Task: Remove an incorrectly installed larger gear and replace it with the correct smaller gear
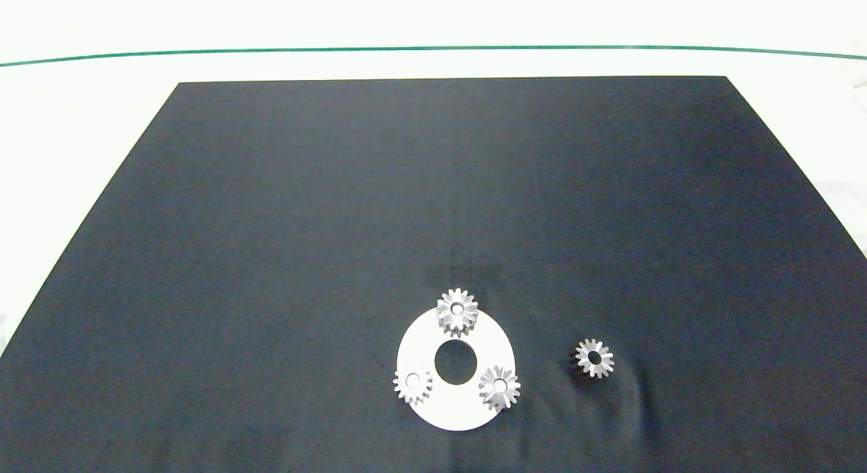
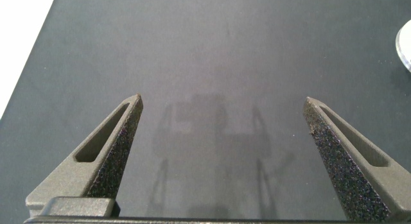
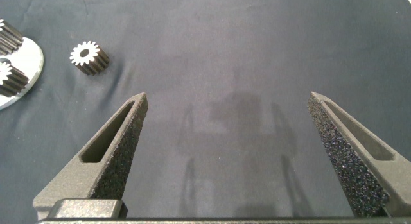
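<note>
A white ring plate (image 1: 420, 344) lies on the black mat and carries three silver gears. The far one (image 1: 457, 312) looks the widest and finest-toothed, so I take it for the larger gear, though the difference is slight. The other two sit at the plate's near left (image 1: 412, 383) and near right (image 1: 499, 387). The smaller gear (image 1: 595, 358), with chunky teeth, lies loose on the mat to the plate's right and also shows in the right wrist view (image 3: 88, 57). My left gripper (image 2: 223, 108) and right gripper (image 3: 228, 105) are both open, empty, over bare mat, and out of the head view.
The black mat (image 1: 271, 222) covers most of the white table, with a green line (image 1: 433, 49) beyond its far edge. The plate's rim shows in the left wrist view (image 2: 406, 44) and in the right wrist view (image 3: 29, 73).
</note>
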Controlling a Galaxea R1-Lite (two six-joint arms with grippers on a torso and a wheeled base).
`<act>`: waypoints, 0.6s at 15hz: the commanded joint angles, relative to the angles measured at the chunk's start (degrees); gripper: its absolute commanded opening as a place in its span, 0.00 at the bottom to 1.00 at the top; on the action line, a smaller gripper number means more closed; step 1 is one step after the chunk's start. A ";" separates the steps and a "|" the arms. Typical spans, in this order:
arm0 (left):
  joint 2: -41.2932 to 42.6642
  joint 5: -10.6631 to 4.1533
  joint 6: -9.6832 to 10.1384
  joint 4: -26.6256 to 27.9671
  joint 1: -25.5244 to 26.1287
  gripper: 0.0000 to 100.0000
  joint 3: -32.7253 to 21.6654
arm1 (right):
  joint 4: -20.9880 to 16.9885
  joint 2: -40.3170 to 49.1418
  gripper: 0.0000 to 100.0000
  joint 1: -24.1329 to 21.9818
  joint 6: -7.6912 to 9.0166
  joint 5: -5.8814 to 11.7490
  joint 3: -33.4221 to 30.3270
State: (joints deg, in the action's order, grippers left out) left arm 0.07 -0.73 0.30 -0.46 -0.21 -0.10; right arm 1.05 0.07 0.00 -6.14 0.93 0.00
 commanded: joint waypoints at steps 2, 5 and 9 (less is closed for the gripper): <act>-0.07 -0.06 0.05 -0.06 -0.06 1.00 0.01 | 0.01 -0.07 1.00 0.00 0.26 -0.05 0.00; -0.07 -0.06 0.05 -0.06 -0.06 1.00 0.01 | -0.35 -0.07 1.00 0.09 2.98 -0.75 0.00; -0.07 -0.06 0.05 0.02 0.03 1.00 -0.08 | -0.43 -0.07 1.00 0.09 3.42 -0.66 0.00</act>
State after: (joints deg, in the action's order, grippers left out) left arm 0.07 -0.74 0.33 -0.46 -0.21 -0.10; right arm 0.62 0.07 0.05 -2.72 0.21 0.00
